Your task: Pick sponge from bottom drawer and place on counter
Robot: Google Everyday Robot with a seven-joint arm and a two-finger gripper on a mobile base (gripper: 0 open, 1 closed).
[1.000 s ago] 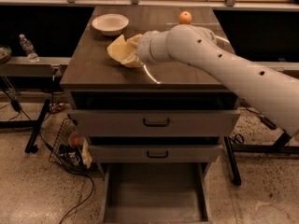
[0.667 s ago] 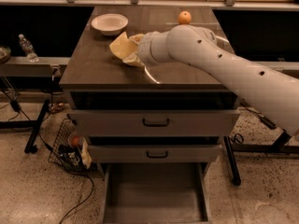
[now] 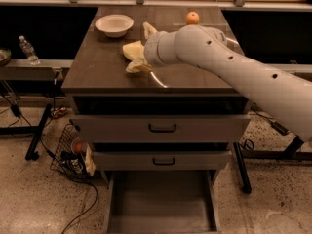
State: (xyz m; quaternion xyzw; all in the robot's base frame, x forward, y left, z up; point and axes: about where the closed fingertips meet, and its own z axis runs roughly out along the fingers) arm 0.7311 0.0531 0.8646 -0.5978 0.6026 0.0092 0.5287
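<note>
Hand: the hand (image 3: 139, 48) is hovering low over the middle of the worktop (image 3: 97, 67), just above centre of the frame. Its two yellowish fingers (image 3: 148, 30) are standing spread apart, not clamping anything as far as I can judge.

Sponge: the sponge (image 3: 129, 49) is lying on the worktop in the gap between those spread fingers, close to them. Whether either finger is touching it is not clear.

Arm: the white arm (image 3: 229, 65) is reaching in from the lower right edge of the frame and crossing the worktop's right half.

Bottom drawer: the bottom drawer (image 3: 161, 204) is standing pulled out at the bottom centre of the frame, its flat grey floor showing nothing on it.

Upper drawers: the two handled drawers (image 3: 162, 127) above it are sitting closed.

Bystanders: a white bowl (image 3: 114, 24) is sitting at the upper left of the worktop and an orange (image 3: 192, 18) at its far edge, both well apart from the sponge.

Done: the sponge is out of the drawer and resting on the worktop (the part the task cares about most).

Left: by my reading, the hand is only needing to lift clear of the sponge without dragging it along.
</note>
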